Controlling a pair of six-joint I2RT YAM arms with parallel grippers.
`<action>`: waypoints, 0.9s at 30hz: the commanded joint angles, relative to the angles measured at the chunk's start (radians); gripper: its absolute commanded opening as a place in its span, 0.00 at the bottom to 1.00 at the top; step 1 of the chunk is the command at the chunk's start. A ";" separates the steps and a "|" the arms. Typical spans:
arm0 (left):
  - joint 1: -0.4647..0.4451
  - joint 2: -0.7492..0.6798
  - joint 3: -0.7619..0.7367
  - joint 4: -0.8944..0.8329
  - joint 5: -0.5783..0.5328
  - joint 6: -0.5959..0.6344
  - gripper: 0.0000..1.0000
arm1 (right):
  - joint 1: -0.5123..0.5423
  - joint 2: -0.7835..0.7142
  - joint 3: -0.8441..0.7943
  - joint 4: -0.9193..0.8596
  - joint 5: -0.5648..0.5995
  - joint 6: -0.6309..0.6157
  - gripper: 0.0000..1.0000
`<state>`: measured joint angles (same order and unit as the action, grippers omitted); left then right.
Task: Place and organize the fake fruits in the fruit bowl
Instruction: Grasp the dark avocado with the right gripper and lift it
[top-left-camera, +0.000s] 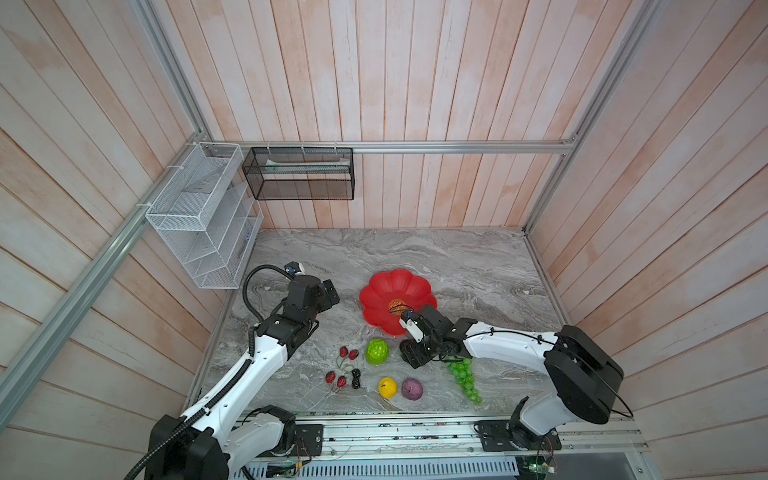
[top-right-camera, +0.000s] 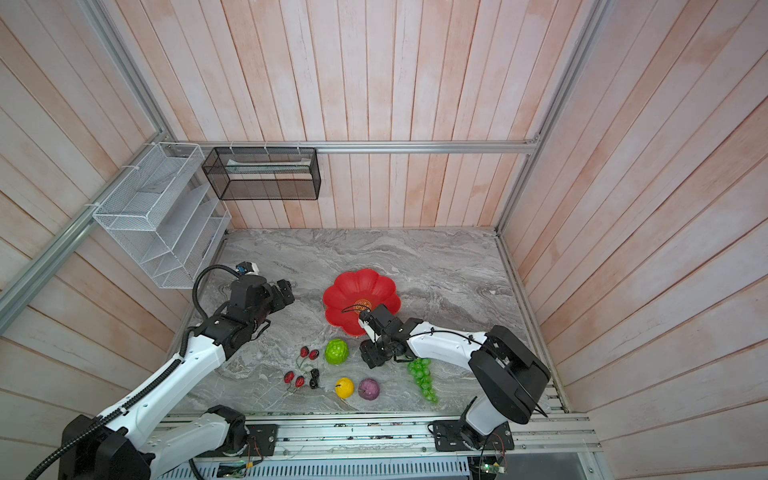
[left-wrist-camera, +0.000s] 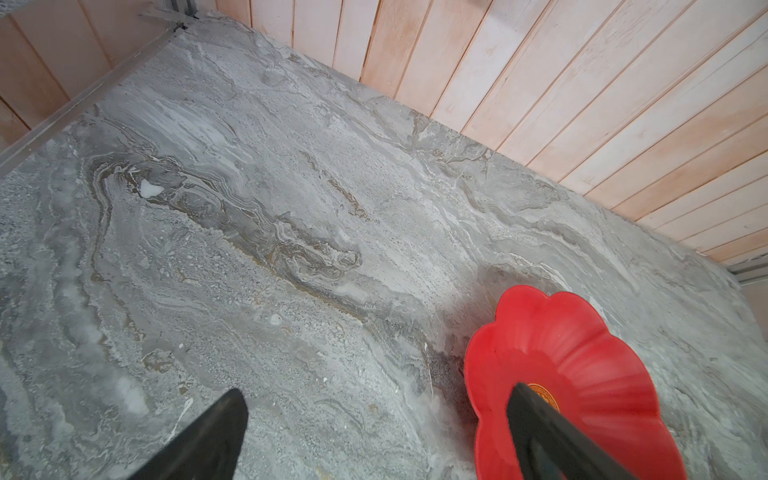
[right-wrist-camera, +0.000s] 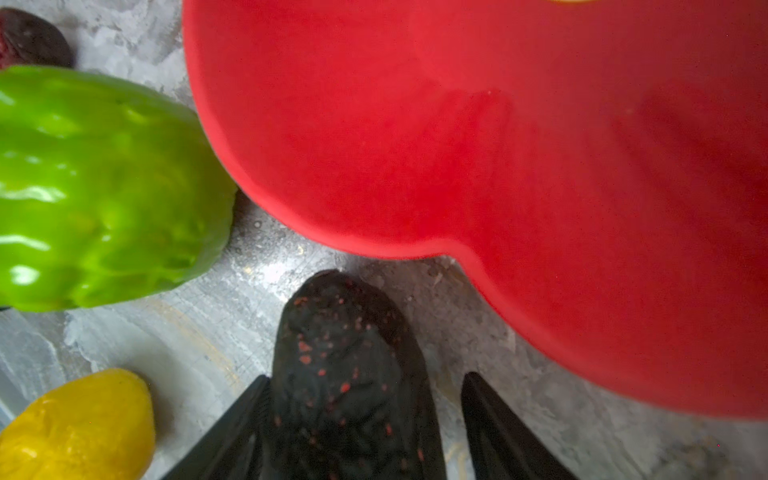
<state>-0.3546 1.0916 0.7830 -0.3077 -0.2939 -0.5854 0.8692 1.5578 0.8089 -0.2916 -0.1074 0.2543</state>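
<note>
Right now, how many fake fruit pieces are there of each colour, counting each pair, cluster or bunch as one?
Green: 2, bumpy ball, grape bunch
Red: 2, far cherry pair, near cherry pair
Yellow: 1, lemon
Purple: 1, round fruit
Dark: 2, avocado, black berries
Total: 8

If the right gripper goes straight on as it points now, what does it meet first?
The dark avocado, already between the jaws; past it, the table top.
</note>
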 joint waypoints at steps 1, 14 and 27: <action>-0.003 -0.019 -0.019 -0.022 -0.023 -0.013 0.99 | 0.008 0.015 -0.002 0.019 -0.014 -0.006 0.64; -0.002 -0.004 0.038 -0.014 -0.024 0.015 0.99 | 0.010 -0.159 -0.009 -0.092 -0.104 0.029 0.43; -0.001 0.056 0.112 -0.082 0.021 0.025 0.99 | -0.234 -0.037 0.344 -0.040 -0.136 -0.019 0.42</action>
<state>-0.3546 1.1378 0.8715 -0.3511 -0.2840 -0.5713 0.6682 1.4422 1.1229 -0.3683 -0.2207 0.2588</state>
